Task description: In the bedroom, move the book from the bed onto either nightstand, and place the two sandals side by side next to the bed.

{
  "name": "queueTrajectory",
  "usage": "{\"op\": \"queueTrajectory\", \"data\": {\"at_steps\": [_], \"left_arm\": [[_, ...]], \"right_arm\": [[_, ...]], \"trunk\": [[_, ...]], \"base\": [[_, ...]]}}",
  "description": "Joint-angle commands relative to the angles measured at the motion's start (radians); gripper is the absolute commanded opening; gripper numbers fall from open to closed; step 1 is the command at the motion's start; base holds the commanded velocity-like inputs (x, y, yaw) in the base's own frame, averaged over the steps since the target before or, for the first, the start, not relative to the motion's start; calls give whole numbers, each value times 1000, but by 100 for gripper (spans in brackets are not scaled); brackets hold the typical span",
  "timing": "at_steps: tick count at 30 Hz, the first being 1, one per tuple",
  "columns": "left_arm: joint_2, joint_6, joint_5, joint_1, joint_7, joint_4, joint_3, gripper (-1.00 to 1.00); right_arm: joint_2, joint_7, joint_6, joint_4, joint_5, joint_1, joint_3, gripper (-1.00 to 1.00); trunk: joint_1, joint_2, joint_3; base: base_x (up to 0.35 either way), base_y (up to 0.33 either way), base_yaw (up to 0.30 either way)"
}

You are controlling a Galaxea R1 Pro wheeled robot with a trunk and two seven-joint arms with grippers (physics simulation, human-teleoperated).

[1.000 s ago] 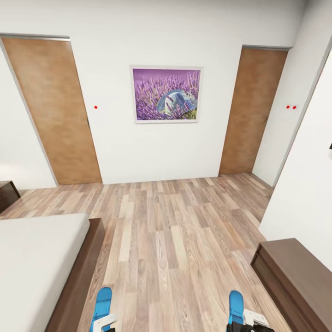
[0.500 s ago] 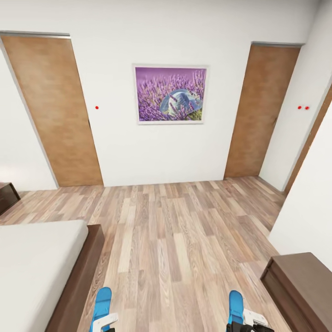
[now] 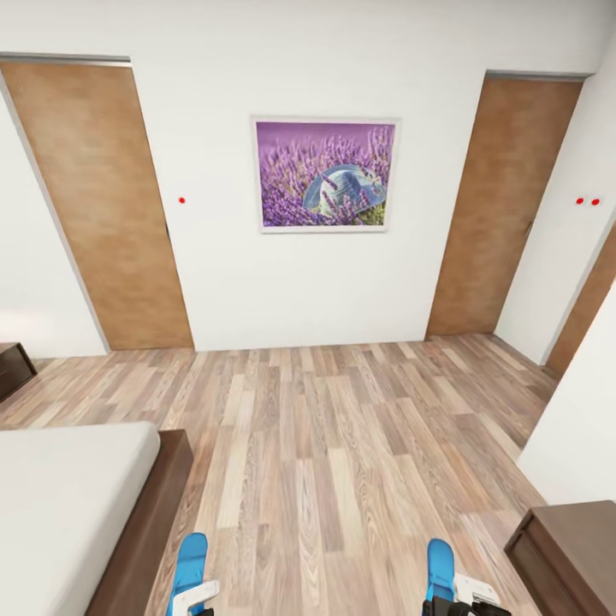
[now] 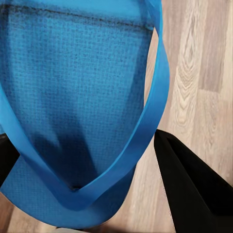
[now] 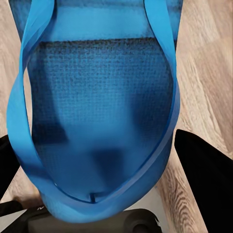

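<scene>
Two bright blue sandals are held up at the lower edge of the head view. My left gripper (image 3: 195, 601) is shut on the left sandal (image 3: 190, 560). My right gripper (image 3: 460, 601) is shut on the right sandal (image 3: 440, 569). In the left wrist view, that sandal (image 4: 77, 92) lies with sole and strap between the black fingers (image 4: 194, 194). The right wrist view has the other sandal (image 5: 102, 111) held the same way between dark fingers (image 5: 206, 174). The bed (image 3: 68, 505), with its grey mattress and dark frame, is at lower left. A nightstand (image 3: 13, 368) peeks in at the far left. The book is out of view.
Wood-plank floor (image 3: 334, 445) stretches ahead to a white wall with a lavender picture (image 3: 325, 174) between two wooden doors (image 3: 103, 205) (image 3: 509, 205). A dark-brown wooden cabinet (image 3: 573, 552) stands at lower right against a white wall.
The whole picture has shifted: the far wall looks slightly nearer, and the bed and right cabinet have slid lower and outward, so the camera moved. Both sandals stay held as before.
</scene>
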Motion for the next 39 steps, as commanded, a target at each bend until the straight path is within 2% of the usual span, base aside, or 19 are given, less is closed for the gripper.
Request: {"op": "queueTrajectory", "data": {"at_steps": [1,20,25,39], "left_arm": [[0,-3,6,-1,4,0,-9,-100],[0,-5,6,-1,4,1,-9,-100],[17,-3,9,-1,5,1,-7,-100],[18,-5,7,-1,5,0,-7,-100]], "right_arm": [[0,5,1,2,-10,-1,8,-100],[-1,4,1,2,-10,-2,8,-100],[-2,4,1,2,-10,-2,8,-100],[-2,4,1,2,-10,-2,8,-100]], "trunk": [[1,-2,-2],[1,-2,-2],[1,-2,-2],[1,-2,-2]], "base": [[309,0,0],[303,28,0],[315,1,0],[331,0,0]]}}
